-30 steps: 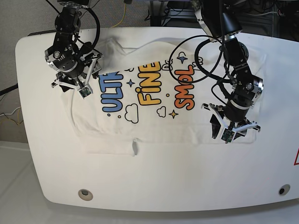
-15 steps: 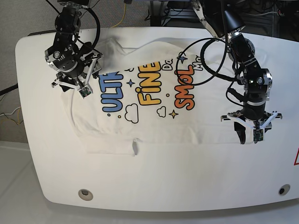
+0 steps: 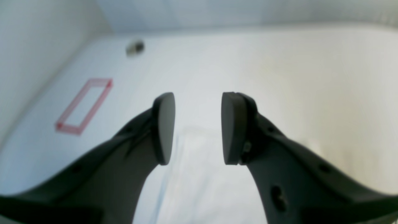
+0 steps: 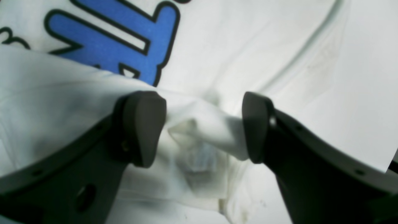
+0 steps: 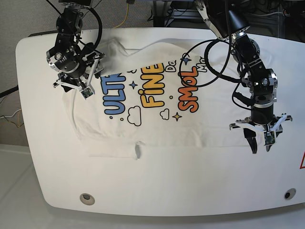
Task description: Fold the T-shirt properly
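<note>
You had the T-shirt (image 5: 157, 112) spread print-up across the white table (image 5: 157, 186). Your left gripper (image 5: 260, 139) hung with its jaws spread at the shirt's edge, holding nothing. Your right gripper (image 4: 203, 127) stood open too, straddling a raised fold of cloth beside the blue letters (image 4: 118, 43).

Bare table (image 5: 190, 181) lies below the T-shirt (image 5: 157, 129).
</note>
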Motion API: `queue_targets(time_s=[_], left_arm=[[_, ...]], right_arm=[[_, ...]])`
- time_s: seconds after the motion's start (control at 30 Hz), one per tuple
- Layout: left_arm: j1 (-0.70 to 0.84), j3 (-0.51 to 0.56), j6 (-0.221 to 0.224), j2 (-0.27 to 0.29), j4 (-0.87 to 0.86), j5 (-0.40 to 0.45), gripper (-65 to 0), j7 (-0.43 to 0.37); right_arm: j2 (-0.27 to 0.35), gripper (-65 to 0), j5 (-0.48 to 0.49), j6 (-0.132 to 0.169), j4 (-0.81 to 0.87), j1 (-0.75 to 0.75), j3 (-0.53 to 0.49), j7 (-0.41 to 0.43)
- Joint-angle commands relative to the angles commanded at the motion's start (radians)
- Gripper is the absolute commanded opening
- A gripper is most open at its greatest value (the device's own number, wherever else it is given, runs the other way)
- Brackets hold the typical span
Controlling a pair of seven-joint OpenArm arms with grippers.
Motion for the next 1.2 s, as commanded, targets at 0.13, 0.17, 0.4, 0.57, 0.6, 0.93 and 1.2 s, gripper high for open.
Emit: queue_targets(time_s=[0.13, 0.17, 0.4, 0.57, 0.6, 0.93, 1.2], left_arm=[[0.028, 0.032, 0.000, 0.000, -0.002, 0.000, -42.7, -0.081], [0.032, 0.044, 0.000, 0.000, -0.002, 0.000, -42.7, -0.092], [0.094, 0.095, 0.000, 0.000, -0.003, -0.003, -42.7, -0.153], [0.140, 0.112, 0.000, 0.000, -0.003, -0.072, -42.7, -0.153], [0.150, 0.114, 0.000, 0.000, -0.003, -0.091, -42.7, -0.153], [0.222, 0.114, 0.000, 0.000, -0.002, -0.252, -42.7, -0.104], [0.235, 0.110, 0.000, 0.000, -0.002, -0.368, -42.7, 0.014]], right_arm=[[0.000, -25.4, 0.000, 0.000, 0.000, -0.002, 0.000, -0.002], [0.000, -25.4, 0.000, 0.000, 0.000, -0.002, 0.000, -0.002], [-0.017, -25.4, -0.002, 0.000, 0.000, -0.003, 0.002, -0.005], [-0.018, -25.4, -0.002, 0.000, 0.000, -0.003, 0.002, -0.005], [-0.018, -25.4, -0.002, 0.000, 0.000, -0.003, 0.002, -0.005], [-0.018, -25.4, -0.002, 0.000, 0.000, -0.003, 0.002, -0.005], [-0.018, -25.4, -0.002, 0.000, 0.000, -0.006, 0.002, -0.005]])
